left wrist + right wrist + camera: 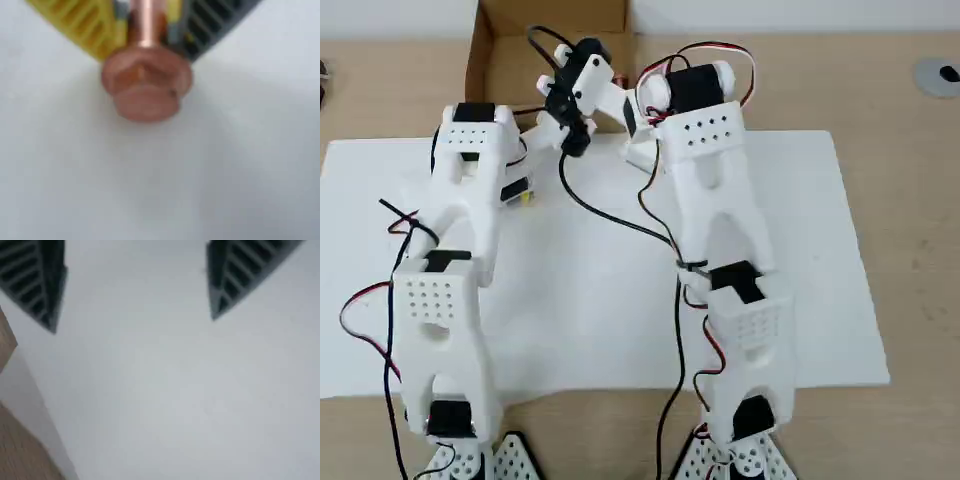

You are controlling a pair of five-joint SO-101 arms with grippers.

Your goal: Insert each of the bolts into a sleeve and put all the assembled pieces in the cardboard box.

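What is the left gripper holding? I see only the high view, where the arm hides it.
Observer: The left gripper is shut on a copper-coloured bolt, gripped by its shaft.
Operator: Where is the head?
Observer: The flanged head sticks out beyond the fingertips.
Operator: And the right gripper?
Observer: The right gripper is open and holds nothing, above the white sheet near its edge.
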